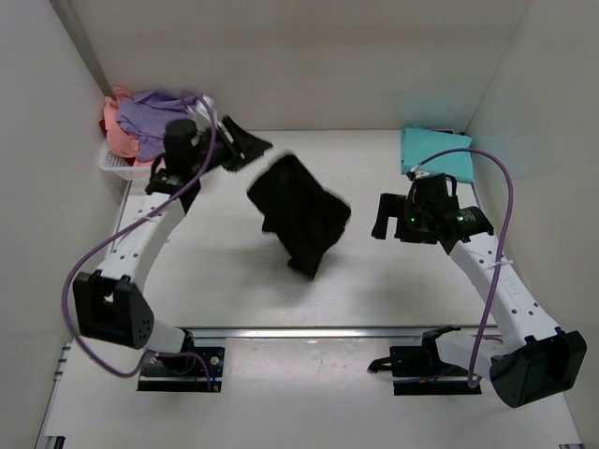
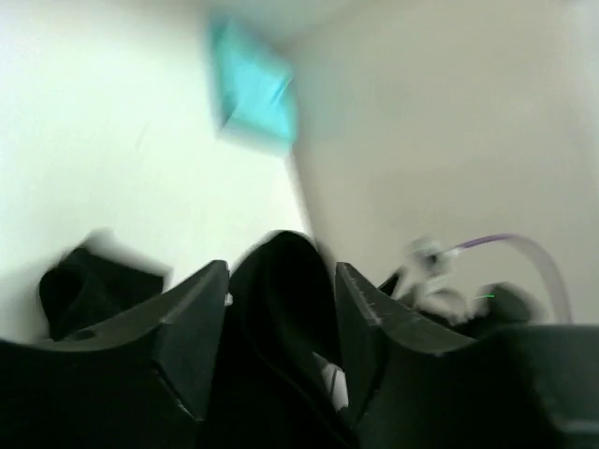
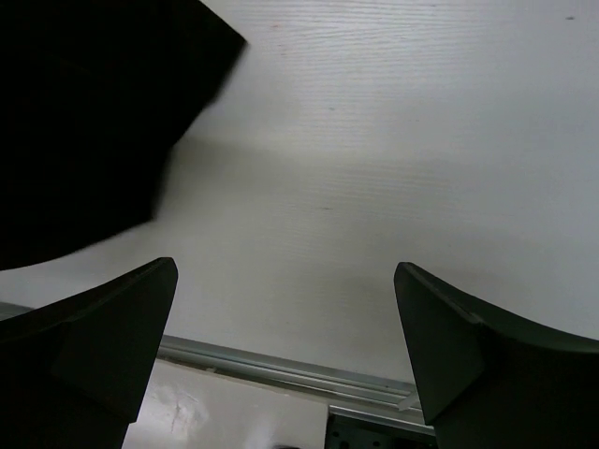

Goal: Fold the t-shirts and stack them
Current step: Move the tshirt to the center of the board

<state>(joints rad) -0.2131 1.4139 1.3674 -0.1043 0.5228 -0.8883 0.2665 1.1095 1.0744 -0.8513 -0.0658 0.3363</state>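
The black t-shirt (image 1: pixel 299 217) hangs crumpled over the middle of the table, blurred. My left gripper (image 1: pixel 240 146) is opening, letting go of it; in the left wrist view the black cloth (image 2: pixel 281 271) fills the gap between my fingers (image 2: pixel 192 318). My right gripper (image 1: pixel 384 219) is open and empty just right of the shirt. In the right wrist view (image 3: pixel 285 346) the black shirt (image 3: pixel 84 122) lies at the upper left, apart from the fingers. A folded teal t-shirt (image 1: pixel 435 154) lies at the back right and also shows in the left wrist view (image 2: pixel 251 89).
A white mesh basket (image 1: pixel 114 166) stands at the back left holding lavender (image 1: pixel 159 114), salmon-pink (image 1: pixel 120 136) and red shirts. Walls close in on the left, back and right. A metal rail (image 1: pixel 309 332) runs along the near table edge.
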